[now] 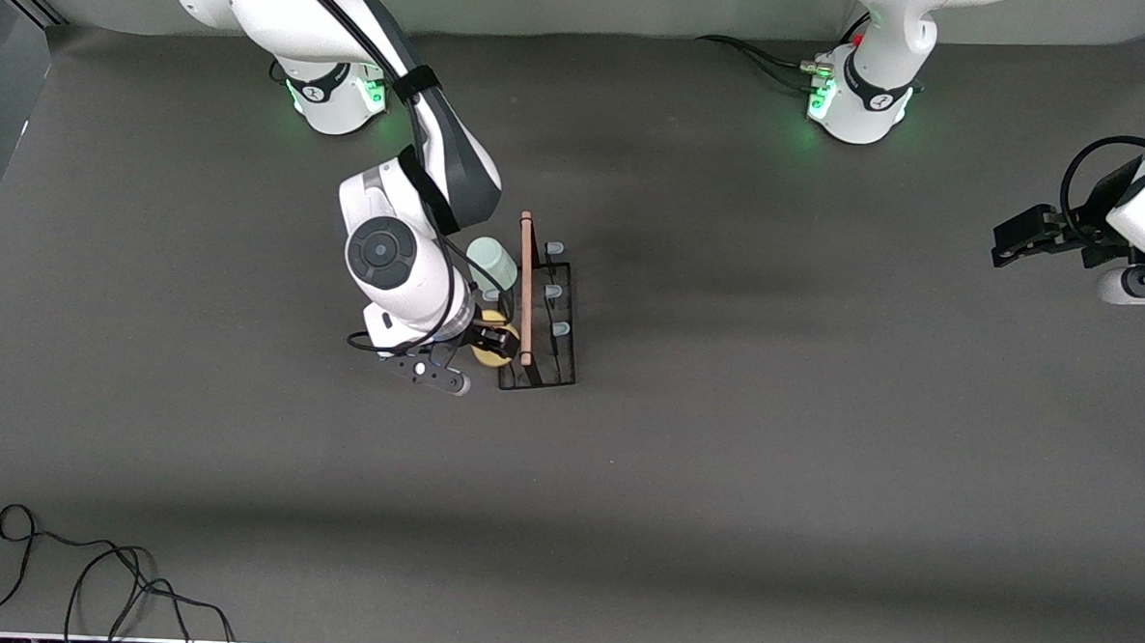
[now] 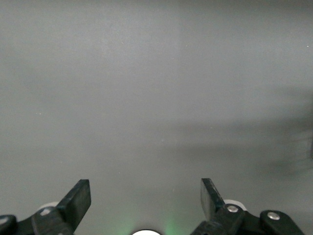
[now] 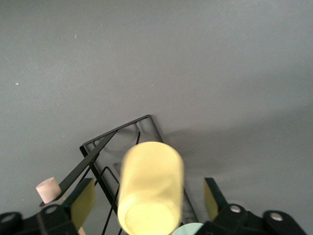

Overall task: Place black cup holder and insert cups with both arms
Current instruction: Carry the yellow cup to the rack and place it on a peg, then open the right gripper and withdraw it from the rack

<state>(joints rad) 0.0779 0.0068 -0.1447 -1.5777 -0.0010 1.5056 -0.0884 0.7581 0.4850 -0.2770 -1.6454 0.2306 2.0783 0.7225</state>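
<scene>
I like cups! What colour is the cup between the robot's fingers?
Yellow. The cup shows best in the right wrist view, on the black rack.

Left hand (image 2: 145,198), fingers (image 2: 78,198) spread, hangs over bare grey table (image 2: 156,88).

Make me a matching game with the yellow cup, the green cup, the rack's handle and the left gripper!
Things:
1. yellow cup
2. green cup
3. handle
4. left gripper

Descriptions:
A. light wooden rod
B. open over bare table
C. between the right gripper's open fingers
D. on the rack, farther from the front camera than the other cup

Pairs: 1-C, 2-D, 3-A, 4-B
</scene>
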